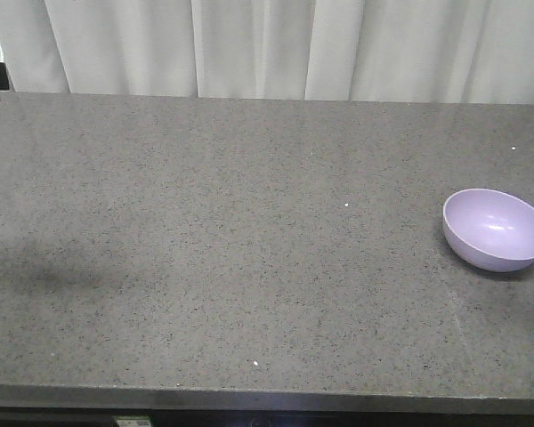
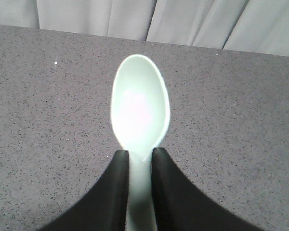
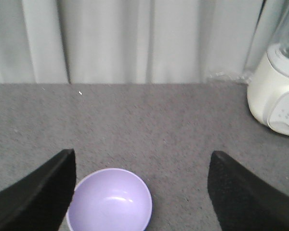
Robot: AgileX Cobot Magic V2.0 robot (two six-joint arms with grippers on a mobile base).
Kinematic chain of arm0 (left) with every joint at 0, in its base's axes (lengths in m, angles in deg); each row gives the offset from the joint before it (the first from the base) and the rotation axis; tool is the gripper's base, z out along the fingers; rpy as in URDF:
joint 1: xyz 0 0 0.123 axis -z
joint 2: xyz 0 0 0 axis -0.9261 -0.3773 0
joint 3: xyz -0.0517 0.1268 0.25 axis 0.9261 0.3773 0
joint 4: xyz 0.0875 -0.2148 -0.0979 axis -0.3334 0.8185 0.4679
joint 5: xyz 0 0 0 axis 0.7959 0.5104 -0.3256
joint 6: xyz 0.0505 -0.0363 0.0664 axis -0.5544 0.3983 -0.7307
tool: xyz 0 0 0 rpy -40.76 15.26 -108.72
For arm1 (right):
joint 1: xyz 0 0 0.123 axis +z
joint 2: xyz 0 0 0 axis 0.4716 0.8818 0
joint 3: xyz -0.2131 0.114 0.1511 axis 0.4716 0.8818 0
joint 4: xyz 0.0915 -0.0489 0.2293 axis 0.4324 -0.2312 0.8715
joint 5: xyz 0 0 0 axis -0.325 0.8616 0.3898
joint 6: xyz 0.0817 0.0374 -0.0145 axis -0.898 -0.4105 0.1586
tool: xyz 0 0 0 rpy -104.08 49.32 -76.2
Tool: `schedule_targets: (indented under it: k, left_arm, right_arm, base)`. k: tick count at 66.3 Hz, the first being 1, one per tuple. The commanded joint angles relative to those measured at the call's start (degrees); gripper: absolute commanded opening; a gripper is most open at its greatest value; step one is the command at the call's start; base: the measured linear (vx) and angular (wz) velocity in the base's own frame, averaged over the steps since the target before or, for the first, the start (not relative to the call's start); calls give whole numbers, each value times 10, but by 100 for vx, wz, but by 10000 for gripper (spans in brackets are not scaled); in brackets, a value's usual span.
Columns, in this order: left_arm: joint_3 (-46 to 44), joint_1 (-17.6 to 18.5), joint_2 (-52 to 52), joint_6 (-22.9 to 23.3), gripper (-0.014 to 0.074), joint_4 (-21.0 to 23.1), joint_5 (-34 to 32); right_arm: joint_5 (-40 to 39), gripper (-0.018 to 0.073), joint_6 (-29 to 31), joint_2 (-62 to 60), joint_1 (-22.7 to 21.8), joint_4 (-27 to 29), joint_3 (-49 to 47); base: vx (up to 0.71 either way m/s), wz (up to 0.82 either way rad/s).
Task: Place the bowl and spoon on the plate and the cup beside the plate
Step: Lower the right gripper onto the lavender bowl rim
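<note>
Sitting upright near the right edge of the front view, the bowl (image 1: 497, 229) rests on the grey speckled counter (image 1: 205, 267), empty, with a pale curtain (image 1: 267, 44) hanging behind. At the far left edge a pale sliver shows above something dark, too cut off to identify.

From the left wrist view, the left gripper (image 2: 139, 155) has its two black fingers (image 2: 116, 183) pressed together on the handle of the spoon (image 2: 140, 108). The oval scoop points away from the camera, hollow side up, over bare counter.

From the right wrist view, the right gripper (image 3: 142, 156) hangs with its fingers (image 3: 38, 192) spread wide, holding nothing. The bowl lies on the counter below and between them, closer to the finger on the picture's left. A white appliance (image 3: 277, 96) stands at the right, by the curtain.
</note>
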Motion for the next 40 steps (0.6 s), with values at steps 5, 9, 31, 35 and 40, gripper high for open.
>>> schedule_targets:
  k: [5, 9, 31, 35, 40]
  left_arm:
    - [-13, 2, 15, 2, -7, 10, -32]
    - [-13, 2, 15, 2, -7, 11, -32]
    - [-13, 2, 15, 2, -7, 11, -32]
    - [-13, 2, 15, 2, -7, 11, -32]
    - [-13, 2, 15, 2, -7, 11, -32]
  right_arm:
    - [-11, 540, 3, 85, -38, 19, -34]
    - [-3, 540, 22, 121, -58, 44, -34]
    - [7, 540, 189, 264, -160, 286, -34]
    - [13, 540, 208, 282, -166, 308, -34]
    - [17, 540, 239, 302, -166, 319, -34]
  base:
    - [0, 0]
    - [0, 0]
    - [0, 0]
    - [0, 0]
    - [0, 0]
